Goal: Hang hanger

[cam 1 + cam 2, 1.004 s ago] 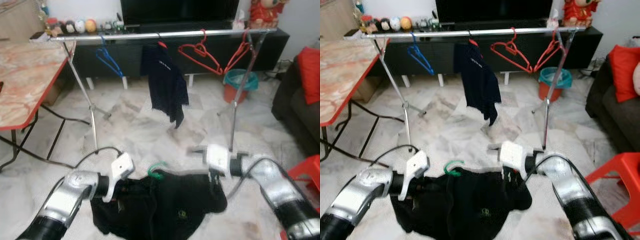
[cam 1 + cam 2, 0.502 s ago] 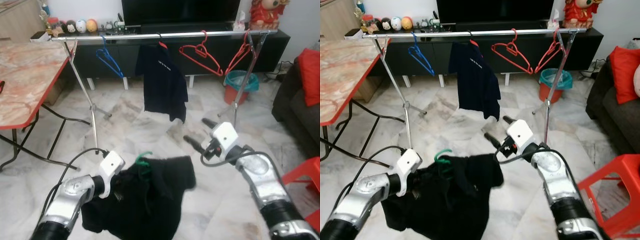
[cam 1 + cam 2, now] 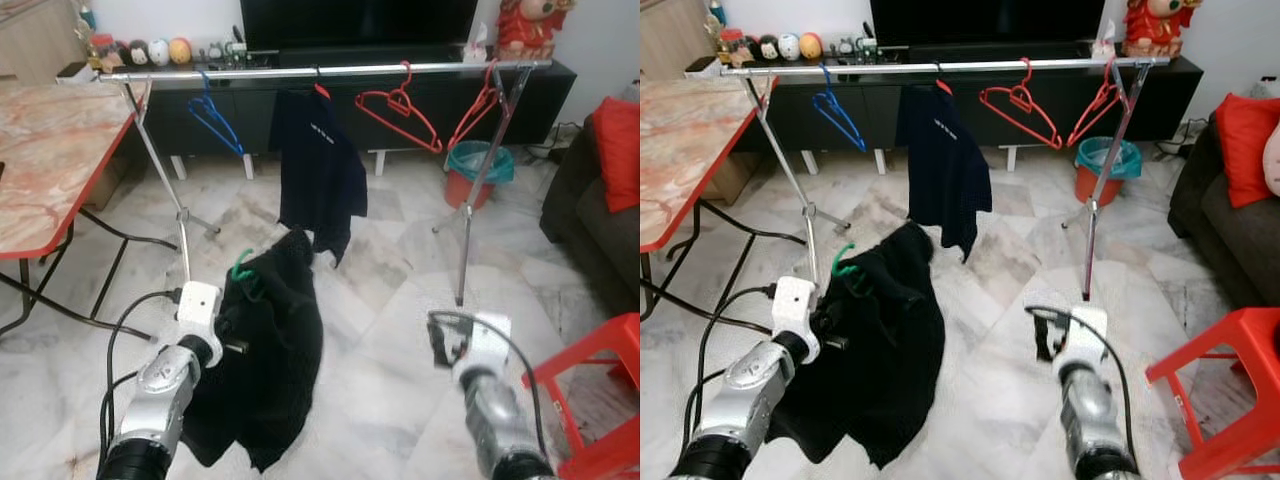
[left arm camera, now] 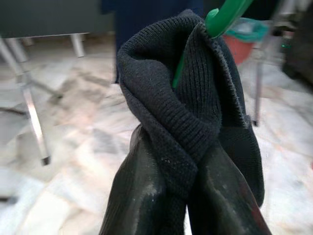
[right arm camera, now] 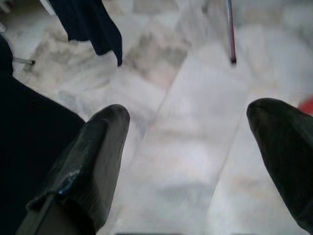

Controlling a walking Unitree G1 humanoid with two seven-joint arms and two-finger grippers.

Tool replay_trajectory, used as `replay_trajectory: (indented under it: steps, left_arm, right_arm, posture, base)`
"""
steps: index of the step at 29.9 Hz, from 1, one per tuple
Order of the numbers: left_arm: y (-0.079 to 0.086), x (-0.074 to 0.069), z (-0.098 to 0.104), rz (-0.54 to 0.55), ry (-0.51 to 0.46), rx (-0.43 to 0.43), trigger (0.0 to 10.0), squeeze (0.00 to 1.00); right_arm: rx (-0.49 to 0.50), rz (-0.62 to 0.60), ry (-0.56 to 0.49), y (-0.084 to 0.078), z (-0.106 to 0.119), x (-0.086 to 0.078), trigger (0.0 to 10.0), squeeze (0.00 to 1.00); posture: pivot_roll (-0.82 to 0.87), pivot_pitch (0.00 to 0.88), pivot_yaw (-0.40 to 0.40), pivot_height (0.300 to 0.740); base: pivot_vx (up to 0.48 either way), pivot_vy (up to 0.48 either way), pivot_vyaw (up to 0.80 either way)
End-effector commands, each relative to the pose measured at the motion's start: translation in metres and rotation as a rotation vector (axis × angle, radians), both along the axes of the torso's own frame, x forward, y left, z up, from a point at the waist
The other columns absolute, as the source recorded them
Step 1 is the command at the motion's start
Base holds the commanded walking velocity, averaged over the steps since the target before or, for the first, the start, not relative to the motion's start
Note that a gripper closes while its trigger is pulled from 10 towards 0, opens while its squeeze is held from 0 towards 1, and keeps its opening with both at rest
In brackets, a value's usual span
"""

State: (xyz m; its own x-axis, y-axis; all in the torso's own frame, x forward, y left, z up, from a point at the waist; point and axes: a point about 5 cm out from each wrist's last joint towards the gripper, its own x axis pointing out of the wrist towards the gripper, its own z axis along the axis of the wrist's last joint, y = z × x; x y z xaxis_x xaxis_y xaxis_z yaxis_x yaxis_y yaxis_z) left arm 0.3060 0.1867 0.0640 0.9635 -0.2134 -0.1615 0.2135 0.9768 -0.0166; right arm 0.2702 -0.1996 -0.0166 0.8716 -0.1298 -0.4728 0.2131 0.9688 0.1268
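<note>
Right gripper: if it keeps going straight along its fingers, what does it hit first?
Likely the marble floor. The right gripper is open and empty, angled down at bare tile; the rack leg stands farther off, though depth is unclear.

Green hanger (image 3: pixel 243 266) carries a drooping black knit garment (image 3: pixel 268 360).

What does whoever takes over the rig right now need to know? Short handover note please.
Left gripper: shut on the black garment, which sits on a green hanger; held up in front of the rack, below the rail.
Right gripper: open, empty, well above the floor.
On the rail: blue hanger, navy shirt, two red hangers.
Done: garment on its hanger, lifted.
Left: hook the green hanger over the rail; there looks to be room between the blue hanger and the navy shirt.
</note>
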Motion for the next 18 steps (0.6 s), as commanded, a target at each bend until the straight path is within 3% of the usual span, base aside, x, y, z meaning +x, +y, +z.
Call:
replay_trajectory:
  steps: [1, 8, 18]
  left_arm:
    - [0.006, 0.006, 0.008, 0.043, -0.042, 0.028, 10.0, 0.00]
    - [0.006, 0.012, 0.009, 0.069, -0.051, 0.043, 10.0, 0.00]
    - [0.006, 0.015, 0.011, 0.079, -0.067, 0.045, 10.0, 0.00]
  right_arm:
    - [0.024, -0.015, 0.014, 0.003, -0.002, -0.001, 10.0, 0.00]
    - [0.014, -0.056, 0.166, 0.005, -0.026, -0.024, 10.0, 0.00]
    - [0.029, -0.081, 0.191, 0.005, -0.031, -0.032, 10.0, 0.00]
  posture:
    - [-0.06, 0.000, 0.032, 0.740]
    - [-0.06, 0.000, 0.037, 0.740]
    - [-0.07, 0.000, 0.039, 0.740]
  base:
    - [0.000, 0.000, 0.00]
    - [0.115, 0.000, 0.00]
    - [0.299, 0.000, 0.00]
